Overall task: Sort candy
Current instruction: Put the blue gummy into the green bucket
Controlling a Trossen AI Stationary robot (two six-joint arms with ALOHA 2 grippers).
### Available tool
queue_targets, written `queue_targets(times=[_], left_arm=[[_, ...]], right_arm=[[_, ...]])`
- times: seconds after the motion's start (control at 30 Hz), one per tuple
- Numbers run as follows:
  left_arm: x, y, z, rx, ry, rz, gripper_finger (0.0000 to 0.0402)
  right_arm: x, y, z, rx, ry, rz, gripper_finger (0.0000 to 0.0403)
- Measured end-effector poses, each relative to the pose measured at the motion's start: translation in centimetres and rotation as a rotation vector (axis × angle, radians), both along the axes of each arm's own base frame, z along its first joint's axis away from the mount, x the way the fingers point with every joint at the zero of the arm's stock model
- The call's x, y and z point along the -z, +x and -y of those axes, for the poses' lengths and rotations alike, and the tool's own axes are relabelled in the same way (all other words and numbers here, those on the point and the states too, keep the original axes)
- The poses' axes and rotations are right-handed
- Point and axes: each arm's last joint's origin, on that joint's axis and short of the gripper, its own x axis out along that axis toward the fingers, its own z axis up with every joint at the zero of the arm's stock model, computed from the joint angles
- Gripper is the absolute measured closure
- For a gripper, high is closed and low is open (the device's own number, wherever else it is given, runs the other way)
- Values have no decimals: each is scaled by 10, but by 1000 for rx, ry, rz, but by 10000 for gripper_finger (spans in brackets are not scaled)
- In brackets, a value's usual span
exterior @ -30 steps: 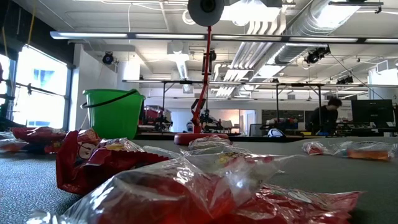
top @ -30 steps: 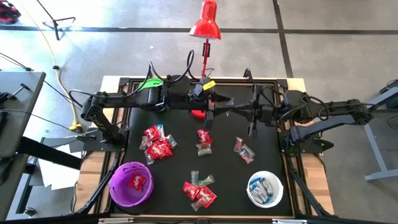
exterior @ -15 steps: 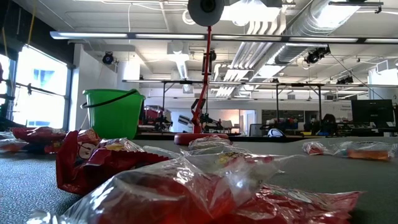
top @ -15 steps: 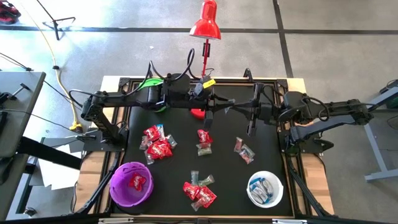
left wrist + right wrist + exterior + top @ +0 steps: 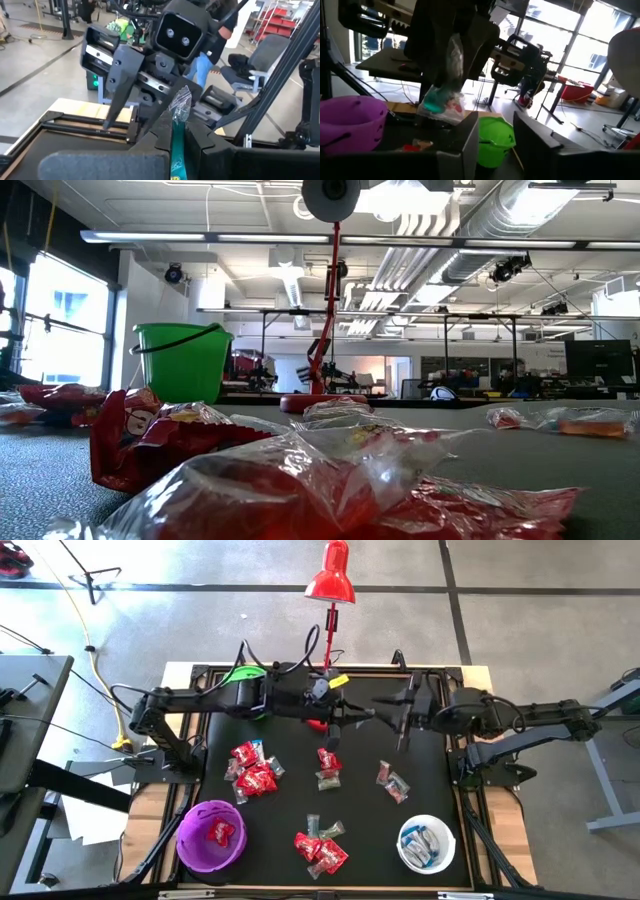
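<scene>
above the black bench [image 5: 420,790], left tool [image 5: 352,716] is clamped on a green candy [image 5: 178,150]; right tool [image 5: 402,712] fingers stand apart.

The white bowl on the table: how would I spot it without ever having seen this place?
Look at the black table from above. Two bowls sit along its near edge: the white bowl at the corner on the right arm's side. It holds blue-and-white candy, unlike the purple bowl with red.

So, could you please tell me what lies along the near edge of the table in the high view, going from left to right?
Purple bowl → pile of red and clear candy → white bowl holding blue-and-white candy.
</scene>
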Motion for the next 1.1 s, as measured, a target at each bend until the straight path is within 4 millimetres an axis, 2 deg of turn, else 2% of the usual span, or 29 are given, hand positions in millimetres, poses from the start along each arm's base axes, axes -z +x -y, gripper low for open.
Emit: queue_targets(times=[0.17, 0.4, 0.67, 0.87, 1.1], left_arm=[[2, -2, -2, -8, 0, -35, 397], [1, -16, -11, -101, 14, -116, 397], [-5, -71, -29, -274, 49, -373, 397], [6, -123, -42, -533, 61, -700, 397], [15, -164, -58, -838, 175, -981, 385]], right_arm=[[3, 0, 0, -4, 38, -24, 252], [10, -2, 1, 44, 138, -70, 249], [20, -12, 3, 109, 299, -159, 249], [26, -16, 5, 183, 396, -184, 249], [27, -16, 6, 223, 442, -167, 249]])
